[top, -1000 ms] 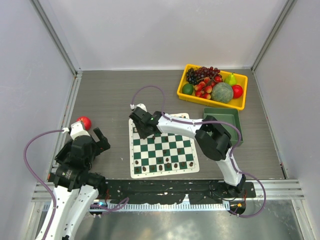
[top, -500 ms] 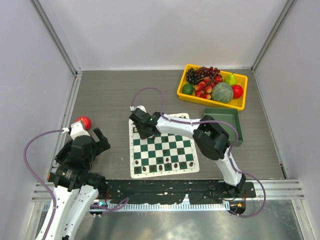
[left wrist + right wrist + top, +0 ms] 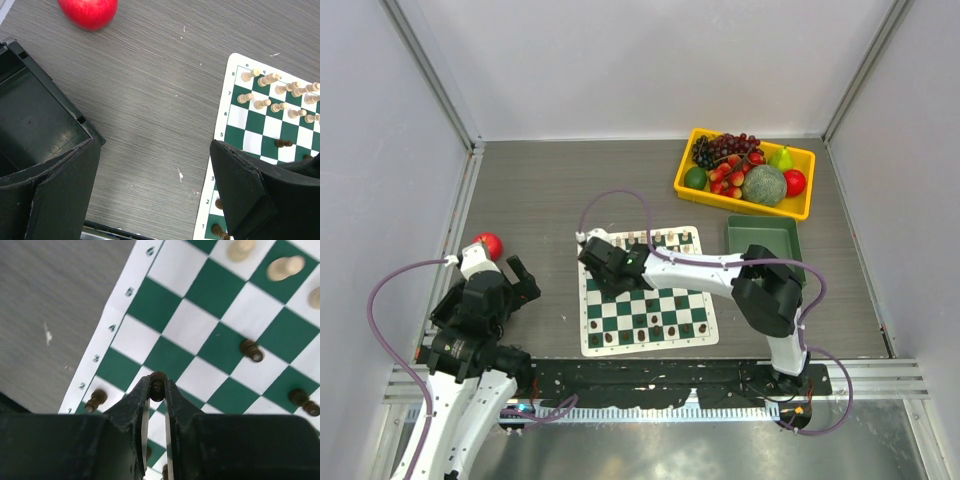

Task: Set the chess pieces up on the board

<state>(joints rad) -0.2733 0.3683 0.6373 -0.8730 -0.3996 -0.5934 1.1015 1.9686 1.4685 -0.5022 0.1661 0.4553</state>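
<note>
The board (image 3: 650, 346) is a green and white checked mat in the middle of the table. Cream chess pieces (image 3: 660, 240) stand on its far rows and dark pieces (image 3: 650, 330) on its near rows. My right gripper (image 3: 607, 266) hangs over the board's left part. In the right wrist view it (image 3: 157, 390) is shut on a small dark piece (image 3: 158, 381) above the squares by ranks 2 and 3. My left gripper (image 3: 516, 281) is open and empty over bare table left of the board (image 3: 260, 125), its fingers (image 3: 250, 195) wide apart.
A red apple (image 3: 488, 245) lies at the left, just beyond my left gripper. A yellow tray of fruit (image 3: 745, 172) stands at the back right. A plain green bin (image 3: 765, 222) sits right of the board. Grey walls enclose the table.
My right gripper has moved from the board's far left corner toward the near side, uncovering the cream pieces on the far rows. The left arm has not moved.
</note>
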